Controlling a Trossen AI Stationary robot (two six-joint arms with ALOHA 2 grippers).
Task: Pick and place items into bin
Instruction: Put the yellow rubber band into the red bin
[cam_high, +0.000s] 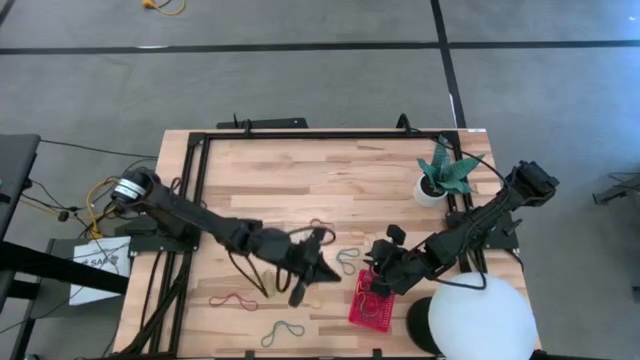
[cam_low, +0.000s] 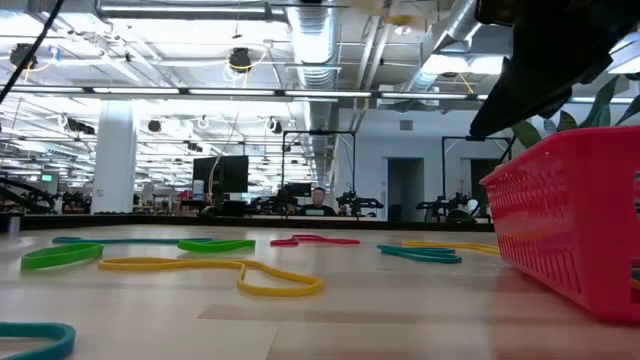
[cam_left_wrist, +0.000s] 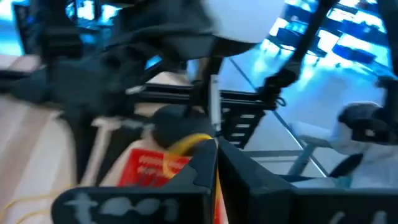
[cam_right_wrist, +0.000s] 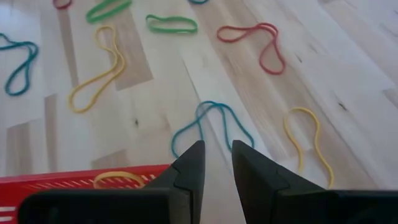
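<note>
- Red bin (cam_high: 371, 305) sits at near edge of table (cam_high: 270, 165), right of centre, just left of the big white dome (cam_high: 478, 318). In low view its mesh wall (cam_low: 570, 225) fills the right side.
- Right gripper (cam_high: 385, 262) hangs over bin's far rim, arm stretched in from the right, past the plant pot (cam_high: 432, 189).
- Right wrist view: right gripper (cam_right_wrist: 217, 163) fingers close together w/ a narrow gap, nothing between them; bin rim (cam_right_wrist: 74, 182) just below, one yellow band (cam_right_wrist: 118, 178) inside at the rim.
- Left gripper (cam_high: 312, 262) is mid-table, just left of the bin, arm coming from the left side. Left wrist view is blurred; fingers (cam_left_wrist: 193, 180) look pressed together w/ a bit of yellow (cam_left_wrist: 189, 143) at the tips, prob. a band, can't confirm.
- Loose bands on the wood: teal loop (cam_right_wrist: 211, 127) just beyond the right gripper, red loop (cam_right_wrist: 252, 40), green loop (cam_right_wrist: 171, 24), long yellow loop (cam_right_wrist: 99, 71), 2nd yellow loop (cam_right_wrist: 308, 143), blue loop (cam_right_wrist: 18, 62).
- High view: red band (cam_high: 232, 299) near-left, green/blue band (cam_high: 282, 331) at near edge, teal band (cam_high: 347, 261) between the grippers.
- Low view: yellow band (cam_low: 210, 272) and green band (cam_low: 62, 256) lie flat in the foreground; person (cam_low: 318, 200) seated far back in the room.
</note>
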